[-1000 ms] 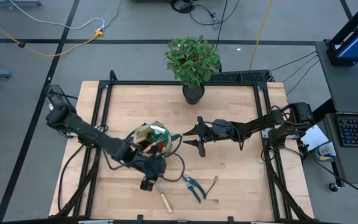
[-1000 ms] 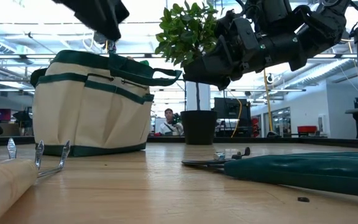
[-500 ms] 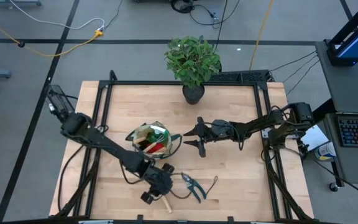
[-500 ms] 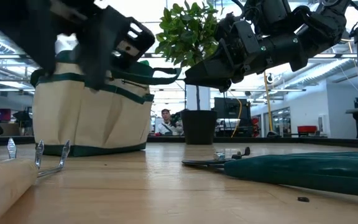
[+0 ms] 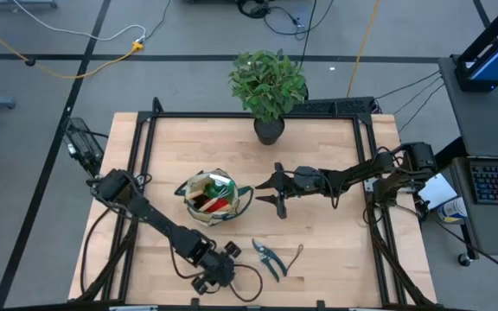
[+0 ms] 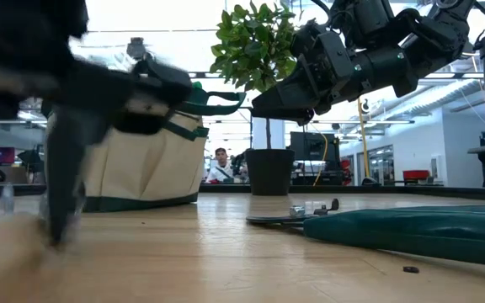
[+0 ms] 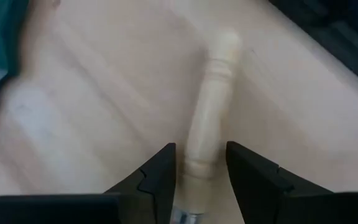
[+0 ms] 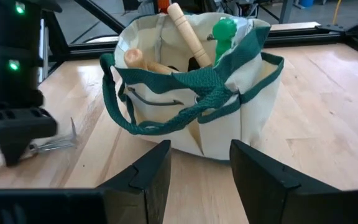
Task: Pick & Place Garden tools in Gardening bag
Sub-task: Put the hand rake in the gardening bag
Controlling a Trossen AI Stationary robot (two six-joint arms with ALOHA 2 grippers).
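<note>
The left gripper (image 5: 218, 275) is low at the near edge of the table (image 5: 318, 242). Its two fingers (image 7: 160, 177) are apart, one on each side of a wooden handle (image 7: 211, 112) that lies flat on the wood. The fingers sit close beside the handle, but I cannot tell if they squeeze it. This is the handle of a small rake, and its bent metal prongs (image 8: 58, 144) show just beside the gripper in the right wrist view.

Just beside that gripper lie the pruners (image 5: 269, 257), flat on the table with their dark green handles.

A bit farther back stands the gardening bag (image 5: 212, 197). It is beige with green trim and green straps. Wooden handles (image 8: 188, 32) and a green spray bottle (image 8: 224, 34) stick up out of it.

The right gripper (image 5: 279, 193) hangs in the air just beside the bag, pointing at it. Its fingers (image 8: 145, 177) are open and hold nothing.

At the far edge of the table stands a leafy plant (image 5: 269, 82) in a black pot (image 5: 269, 130).
</note>
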